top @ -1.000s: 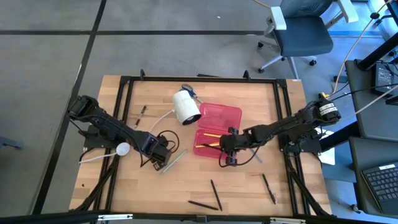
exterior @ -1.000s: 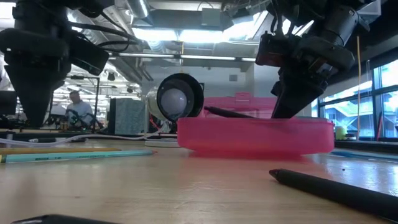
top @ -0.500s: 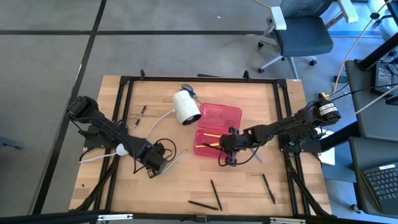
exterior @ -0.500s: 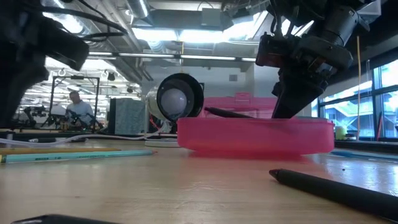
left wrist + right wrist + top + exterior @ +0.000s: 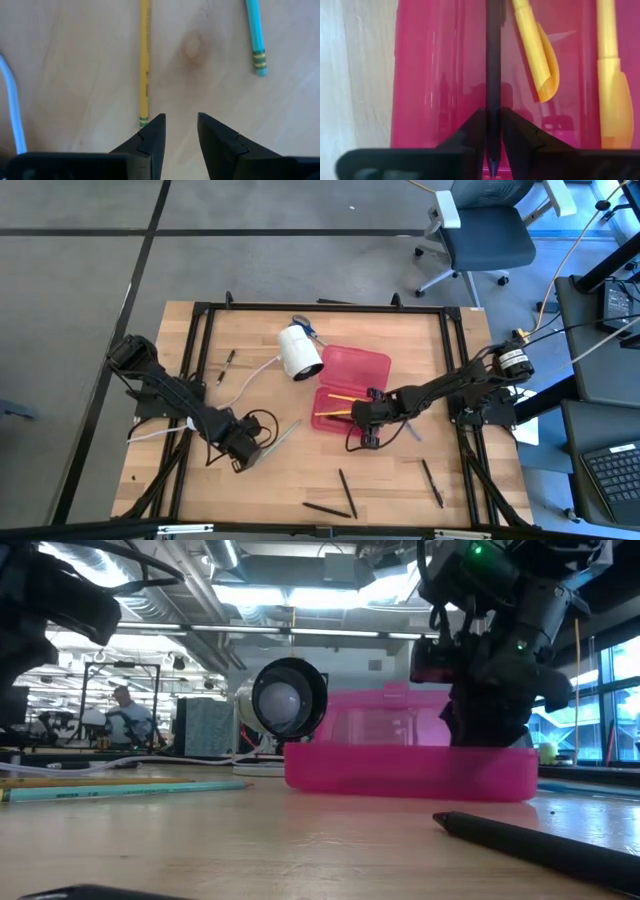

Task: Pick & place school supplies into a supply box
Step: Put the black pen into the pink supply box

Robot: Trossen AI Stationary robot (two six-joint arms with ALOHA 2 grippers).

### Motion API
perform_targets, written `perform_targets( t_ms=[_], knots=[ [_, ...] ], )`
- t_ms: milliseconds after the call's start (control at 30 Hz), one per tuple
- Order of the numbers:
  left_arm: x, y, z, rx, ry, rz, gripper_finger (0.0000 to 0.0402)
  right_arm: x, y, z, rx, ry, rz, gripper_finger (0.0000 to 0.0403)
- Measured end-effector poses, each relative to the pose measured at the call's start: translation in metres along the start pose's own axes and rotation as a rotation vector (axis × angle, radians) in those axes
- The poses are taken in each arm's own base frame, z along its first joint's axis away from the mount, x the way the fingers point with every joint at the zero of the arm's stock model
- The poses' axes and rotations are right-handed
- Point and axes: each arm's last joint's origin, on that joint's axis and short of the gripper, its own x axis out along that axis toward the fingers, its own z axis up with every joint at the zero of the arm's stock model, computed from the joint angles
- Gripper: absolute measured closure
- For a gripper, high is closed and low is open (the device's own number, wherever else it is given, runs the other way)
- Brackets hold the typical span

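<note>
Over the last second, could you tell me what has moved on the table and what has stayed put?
The left gripper moved toward the table's near-left, jaws open, and hovers by a yellow pencil. The right gripper sank lower into the supply box, a black pen between its fingers. The white cylinder and loose pens kept their places.

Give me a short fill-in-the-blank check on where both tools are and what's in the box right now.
1. The right tool has a ____ pen between its fingers, over the pink supply box.
2. Two ____ pens already lie in the box.
3. The left tool stands open and ____ over the wooden table.
4. Nearest its fingers lies a yellow ____.

Missing words: black; yellow; empty; pencil
</note>
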Motion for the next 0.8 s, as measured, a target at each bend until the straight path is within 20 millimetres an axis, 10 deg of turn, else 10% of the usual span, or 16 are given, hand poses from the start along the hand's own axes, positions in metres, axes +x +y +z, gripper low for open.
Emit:
perform_targets(
  t_ms=[800],
  knots=[
    [0.034, 0.007, 0.028, 0.045, -0.008, 0.166, 0.0299, -0.001, 0.002, 0.002, 0.004, -0.002, 0.057, 0.0274]
  ],
)
